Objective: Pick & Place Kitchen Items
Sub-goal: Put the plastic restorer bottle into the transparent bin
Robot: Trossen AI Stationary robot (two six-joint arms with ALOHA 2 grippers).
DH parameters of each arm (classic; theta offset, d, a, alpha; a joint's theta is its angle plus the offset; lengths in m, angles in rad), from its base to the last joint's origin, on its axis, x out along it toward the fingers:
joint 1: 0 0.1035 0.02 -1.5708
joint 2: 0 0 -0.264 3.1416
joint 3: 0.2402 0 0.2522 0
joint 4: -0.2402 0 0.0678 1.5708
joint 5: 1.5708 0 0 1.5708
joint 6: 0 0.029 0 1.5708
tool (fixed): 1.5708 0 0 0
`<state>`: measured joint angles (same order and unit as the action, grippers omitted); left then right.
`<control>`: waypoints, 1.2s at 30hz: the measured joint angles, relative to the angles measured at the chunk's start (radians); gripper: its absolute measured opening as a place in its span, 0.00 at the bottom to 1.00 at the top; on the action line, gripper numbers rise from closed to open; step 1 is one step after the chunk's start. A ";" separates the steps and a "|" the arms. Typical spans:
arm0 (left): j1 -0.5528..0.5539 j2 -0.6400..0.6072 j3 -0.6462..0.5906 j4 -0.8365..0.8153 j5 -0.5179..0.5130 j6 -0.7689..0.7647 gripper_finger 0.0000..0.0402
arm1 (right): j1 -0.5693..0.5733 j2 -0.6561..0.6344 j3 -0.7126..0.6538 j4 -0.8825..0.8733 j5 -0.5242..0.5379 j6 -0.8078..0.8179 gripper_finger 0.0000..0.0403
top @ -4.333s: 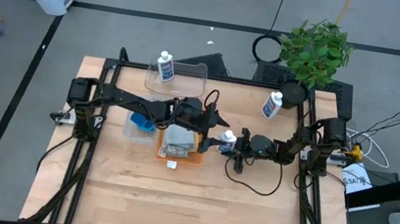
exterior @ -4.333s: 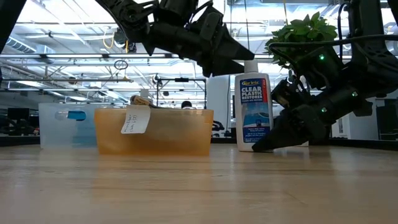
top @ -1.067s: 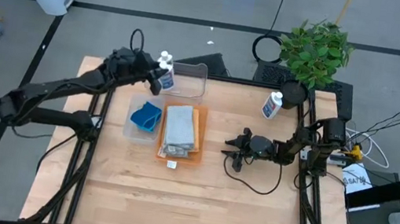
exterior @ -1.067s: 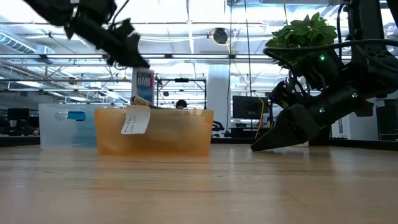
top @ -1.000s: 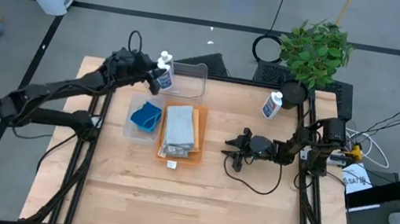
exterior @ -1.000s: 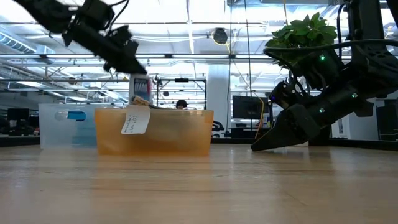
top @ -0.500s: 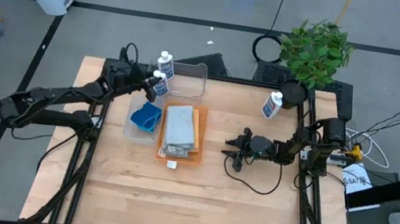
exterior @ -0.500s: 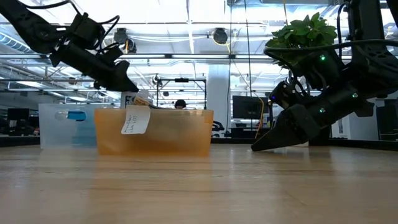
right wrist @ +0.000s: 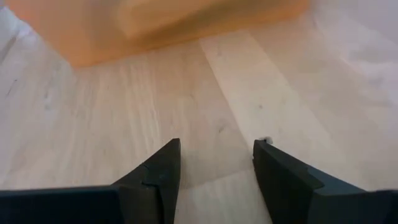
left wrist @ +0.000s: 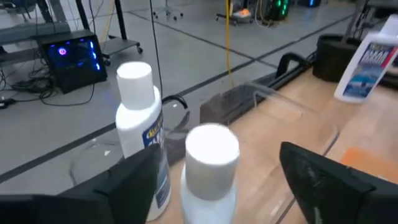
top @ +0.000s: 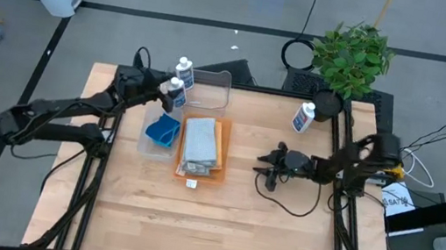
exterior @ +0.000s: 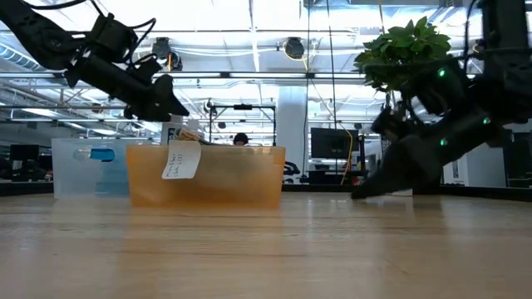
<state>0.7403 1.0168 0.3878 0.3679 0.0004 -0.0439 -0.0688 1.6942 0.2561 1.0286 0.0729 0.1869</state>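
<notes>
Left gripper (top: 166, 92) releasing a bottle (top: 176, 94) at the desk's (top: 216, 230) far-left corner.
Its fingers (left wrist: 323, 180) stood spread around the cap; a straight withdrawal would have spared the neighbouring bottle (top: 185, 73). The right gripper (top: 265, 171) was moving near mid-desk, fingers apart, empty.

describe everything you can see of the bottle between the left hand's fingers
The bottle is small and white, seemingly plastic, with a round white cap; its label is blue. It stands upright at the table's far left, beside a second bottle with a blue and yellow label, by the clear tub. The left hand sits around it with fingers spread, a gap showing on each side, so it looks released.
</notes>
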 joint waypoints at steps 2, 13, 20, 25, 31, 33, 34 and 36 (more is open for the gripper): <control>-0.001 -0.021 0.000 0.000 0.001 -0.020 0.86 | 0.009 -0.097 -0.012 -0.070 0.003 -0.015 0.42; -0.003 -0.119 0.000 -0.082 0.131 -0.075 0.95 | 0.090 -0.757 -0.037 -0.955 0.315 0.188 0.42; -0.004 -0.119 0.000 -0.082 0.157 -0.096 0.94 | 0.110 -0.962 -0.036 -1.335 0.537 0.419 0.42; -0.004 -0.119 0.000 -0.081 0.157 -0.099 0.95 | 0.106 -0.966 -0.055 -1.378 0.749 0.546 0.42; -0.004 -0.119 0.000 -0.078 0.157 -0.113 0.94 | 0.016 -0.933 -0.172 -1.073 0.759 0.481 0.42; -0.004 -0.119 0.000 -0.072 0.158 -0.123 0.94 | -0.027 -0.914 -0.220 -0.942 0.711 0.412 0.42; -0.004 -0.119 0.000 -0.070 0.158 -0.123 0.94 | -0.050 -0.905 -0.239 -0.882 0.691 0.379 0.42; -0.005 -0.119 0.000 -0.065 0.158 -0.123 0.95 | -0.093 -0.886 -0.236 -0.839 0.669 0.342 0.42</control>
<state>0.7355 0.8974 0.3878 0.3034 0.1581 -0.1673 -0.1619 0.8085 0.0204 0.1895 0.7418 0.5289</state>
